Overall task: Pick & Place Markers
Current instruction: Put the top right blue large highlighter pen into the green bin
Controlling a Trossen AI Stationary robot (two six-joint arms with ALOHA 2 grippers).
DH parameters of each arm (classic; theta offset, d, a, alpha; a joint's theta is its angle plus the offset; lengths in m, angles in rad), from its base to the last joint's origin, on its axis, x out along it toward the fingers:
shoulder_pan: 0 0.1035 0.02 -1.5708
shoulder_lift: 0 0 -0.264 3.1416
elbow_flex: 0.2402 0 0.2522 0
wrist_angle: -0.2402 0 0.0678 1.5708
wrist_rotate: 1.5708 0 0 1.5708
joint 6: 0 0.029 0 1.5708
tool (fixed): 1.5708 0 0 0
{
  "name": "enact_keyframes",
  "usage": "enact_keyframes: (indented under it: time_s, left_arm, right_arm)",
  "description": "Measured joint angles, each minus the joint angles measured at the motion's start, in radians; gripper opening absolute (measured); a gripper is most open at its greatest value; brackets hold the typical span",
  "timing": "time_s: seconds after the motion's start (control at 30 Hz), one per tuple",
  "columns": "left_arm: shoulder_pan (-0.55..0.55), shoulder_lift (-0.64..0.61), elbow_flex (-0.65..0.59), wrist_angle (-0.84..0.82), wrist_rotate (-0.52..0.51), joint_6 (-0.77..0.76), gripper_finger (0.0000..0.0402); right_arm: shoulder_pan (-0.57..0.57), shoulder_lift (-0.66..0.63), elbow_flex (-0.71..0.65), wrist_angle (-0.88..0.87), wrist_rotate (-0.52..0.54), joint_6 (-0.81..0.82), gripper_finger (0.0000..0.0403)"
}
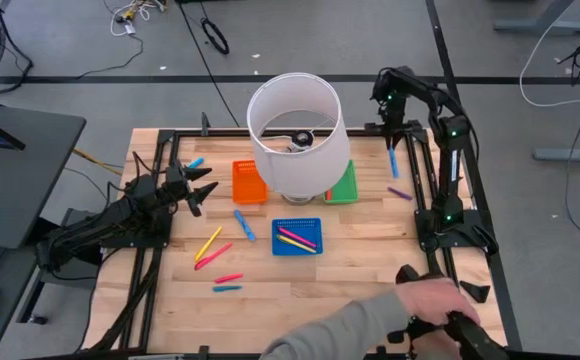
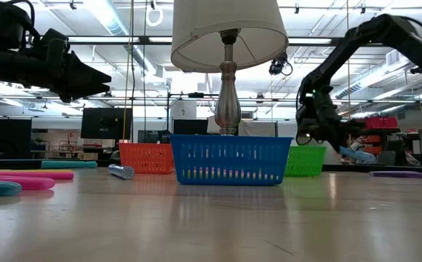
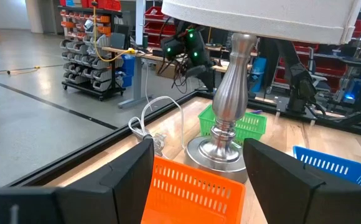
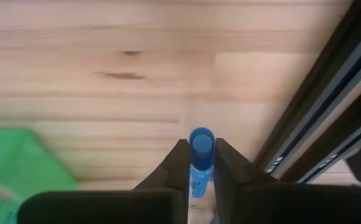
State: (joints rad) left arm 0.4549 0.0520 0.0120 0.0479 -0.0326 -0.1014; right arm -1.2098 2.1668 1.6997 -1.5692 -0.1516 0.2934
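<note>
Sitting pinched between the right claw's point(image 4: 200, 163) fingers: blue marker point(image 4: 201, 144).

1. Lamp point(image 1: 296, 135): stands at table centre toward 12 o'clock; its shade overhangs the orange tray point(image 1: 249, 182) and green tray point(image 1: 342, 184), blocking descent from above there.
2. Blue tray point(image 1: 297, 236): sits at 6 o'clock of the lamp, bare wood on both flanks.
3. Right gripper point(image 4: 201, 163): clamped on a blue marker point(image 4: 201, 149) at 3 o'clock of the lamp, hemmed between green tray and the black table rail point(image 4: 317, 118).
4. Person's hand point(image 1: 432, 297): occupies the 5 o'clock table corner.
5. Left gripper point(image 1: 202, 195): fingers apart, at 9 o'clock of the orange tray; loose markers point(image 1: 220, 265) lie toward 7 o'clock.
</note>
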Motion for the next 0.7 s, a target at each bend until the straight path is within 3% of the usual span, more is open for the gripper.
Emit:
enact_keyframes:
  time_s: [0.17, 0.53, 0.7]
  left_arm:
    - [0.000, 0.000, 0.000, 0.000, 0.000, 0.000, 0.0252]
    - [0.000, 0.000, 0.000, 0.000, 0.000, 0.000, 0.0252]
    - [0.000, 0.000, 0.000, 0.000, 0.000, 0.000, 0.0252]
  right_arm:
    - [0.011, -0.053, 0.000, -0.001, -0.066, 0.024, 0.0035]
    - [0.038, -0.125, 0.000, -0.002, -0.086, 0.065, 0.0035]
    - [0.061, -0.125, 0.000, -0.001, -0.185, 0.084, 0.0035]
